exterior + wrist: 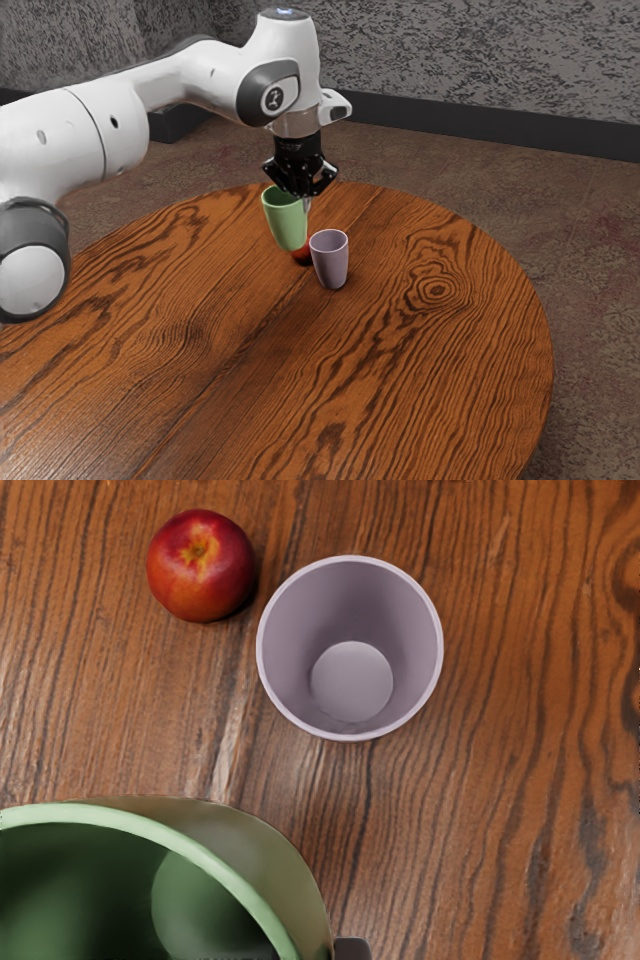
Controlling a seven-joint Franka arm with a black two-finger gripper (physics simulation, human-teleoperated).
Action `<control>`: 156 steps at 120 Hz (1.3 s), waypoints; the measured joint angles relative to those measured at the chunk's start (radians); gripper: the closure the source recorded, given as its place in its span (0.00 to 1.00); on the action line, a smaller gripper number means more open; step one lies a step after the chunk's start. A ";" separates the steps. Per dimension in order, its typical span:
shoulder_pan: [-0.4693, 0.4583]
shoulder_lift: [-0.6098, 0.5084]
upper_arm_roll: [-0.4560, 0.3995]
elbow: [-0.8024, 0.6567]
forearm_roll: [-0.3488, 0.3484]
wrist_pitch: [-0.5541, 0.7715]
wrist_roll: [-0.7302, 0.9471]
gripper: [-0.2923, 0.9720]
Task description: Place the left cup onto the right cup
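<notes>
Pincer [297, 197] is closed narrow on the rim of the green cup [284, 222], with one finger on each side of the wall as far as I can judge. The cup hangs tilted under the hand and seems to be lifted off the tabletop [420, 380]. The purple cup [329, 257] stands upright just beside it, toward the exterior view's right, with its mouth open upward. A red apple [300, 259] lies on the wood close behind both cups, partly hidden by the green one.

In the wrist view the purple cup [350, 645] is seen from above with its round bottom clear, and the apple [200, 565] lies near its rim but does not touch it. The green cup [230, 860] sits blurred under the hand.

I think the step in hand is carrying the green cup over the purple one. To do it well, the hand should rise enough that the green base passes above the purple rim, then move sideways until the base is centred over the mouth. It should straighten the tilt before lowering, because a slanted base may knock the light purple cup over or push it against the apple. The lowering should be slow and the release late.

No brand or label is on the cups. The arm's joint carries a small round mark, which I cannot read.
</notes>
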 joint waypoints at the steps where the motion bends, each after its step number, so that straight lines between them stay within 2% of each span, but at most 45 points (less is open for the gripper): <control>1: -0.001 0.009 0.001 0.012 0.001 -0.001 0.001 0.85; 16: -0.013 0.120 0.004 0.142 0.008 -0.001 0.020 0.85; 44: -0.046 0.174 0.009 0.224 0.024 0.022 0.046 0.85; 95: -0.006 0.254 0.002 0.288 0.034 0.081 0.093 0.85; 156: -0.007 0.283 -0.011 0.292 0.024 0.126 0.126 0.85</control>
